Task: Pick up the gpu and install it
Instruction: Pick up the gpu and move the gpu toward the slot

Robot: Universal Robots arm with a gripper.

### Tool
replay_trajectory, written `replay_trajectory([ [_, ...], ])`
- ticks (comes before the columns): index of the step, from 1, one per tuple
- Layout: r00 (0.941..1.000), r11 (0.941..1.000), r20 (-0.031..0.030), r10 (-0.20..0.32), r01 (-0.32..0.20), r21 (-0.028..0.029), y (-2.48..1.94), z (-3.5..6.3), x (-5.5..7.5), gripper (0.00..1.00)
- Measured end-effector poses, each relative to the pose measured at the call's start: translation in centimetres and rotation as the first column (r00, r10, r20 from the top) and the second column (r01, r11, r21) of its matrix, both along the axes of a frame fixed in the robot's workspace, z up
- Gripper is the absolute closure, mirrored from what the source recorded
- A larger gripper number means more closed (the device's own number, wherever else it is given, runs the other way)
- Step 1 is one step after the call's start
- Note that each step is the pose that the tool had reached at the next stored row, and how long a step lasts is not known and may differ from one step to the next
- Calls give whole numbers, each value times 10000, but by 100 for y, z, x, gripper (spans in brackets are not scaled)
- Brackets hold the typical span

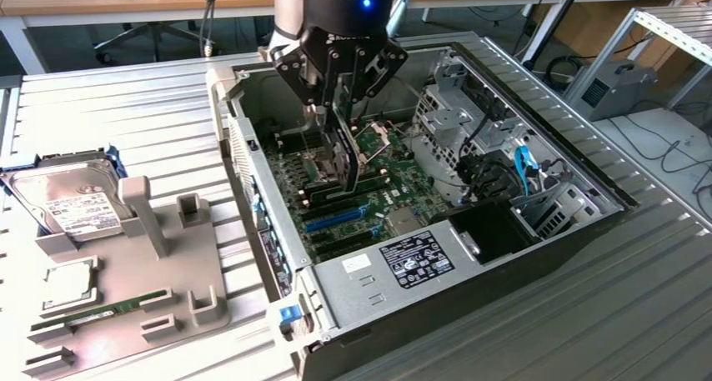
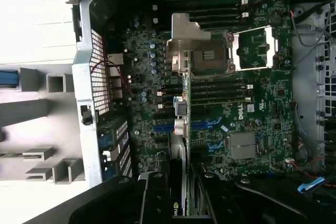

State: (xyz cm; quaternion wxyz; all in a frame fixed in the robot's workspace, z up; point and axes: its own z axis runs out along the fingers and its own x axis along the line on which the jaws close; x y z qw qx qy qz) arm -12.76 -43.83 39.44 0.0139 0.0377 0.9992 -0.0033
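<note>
The gpu [image 1: 343,160] hangs on edge inside the open computer case [image 1: 278,256], a thin dark card with its lower edge just above the motherboard [image 1: 389,193]. My gripper [image 1: 339,114] is shut on the card's upper edge, directly above the board's middle. In the wrist view the gpu [image 2: 178,153] runs edge-on away from my gripper [image 2: 181,203], its silver bracket end and ports over the board. Blue expansion slots [image 1: 337,220] lie just in front of the card's lower edge, and the blue slots [image 2: 206,124] sit beside the card in the wrist view.
A grey parts fixture [image 1: 133,306] sits at the exterior view's left, holding a hard drive [image 1: 69,202], a CPU [image 1: 69,283] and a RAM stick [image 1: 100,312]. Drive cage [image 1: 451,118], cables and a blue cable [image 1: 523,166] crowd the case's right side.
</note>
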Motion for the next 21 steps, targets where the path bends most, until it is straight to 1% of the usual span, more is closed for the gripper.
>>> replay_trajectory([
  [21, 10000, 10000, -2, 0, 0, -1, 3, -70, 95, 74],
])
